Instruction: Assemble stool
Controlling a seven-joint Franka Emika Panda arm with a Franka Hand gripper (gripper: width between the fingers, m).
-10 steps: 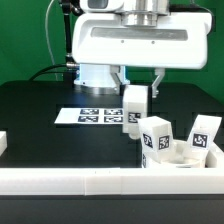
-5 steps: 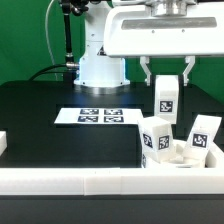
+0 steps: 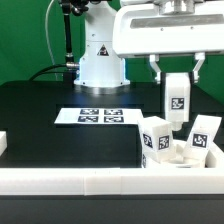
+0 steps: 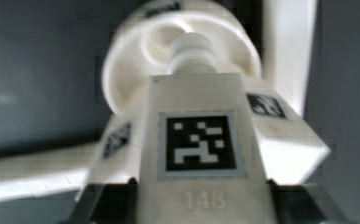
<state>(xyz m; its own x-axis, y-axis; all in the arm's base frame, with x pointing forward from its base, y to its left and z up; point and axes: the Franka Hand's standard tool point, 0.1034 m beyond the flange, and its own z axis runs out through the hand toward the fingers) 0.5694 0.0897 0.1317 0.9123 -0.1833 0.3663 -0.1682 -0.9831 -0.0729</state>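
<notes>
Exterior view: we note the gripper (image 3: 176,82) raised above the black table (image 3: 40,110). Its two fingers are closed on the sides of one white tagged leg (image 3: 177,100), which hangs upright in the air with its tag facing the camera. Below it the seat disc (image 3: 182,153) lies just behind the white border rail (image 3: 90,182), at the exterior view's right. The seat disc carries two further legs standing at a tilt: the left leg (image 3: 155,140) and the right leg (image 3: 205,136). The marker board (image 3: 100,116) lies flat, apart from them. Wrist view: the held leg (image 4: 203,140) fills the lower middle of the frame, with the seat disc (image 4: 168,45) beyond it.
</notes>
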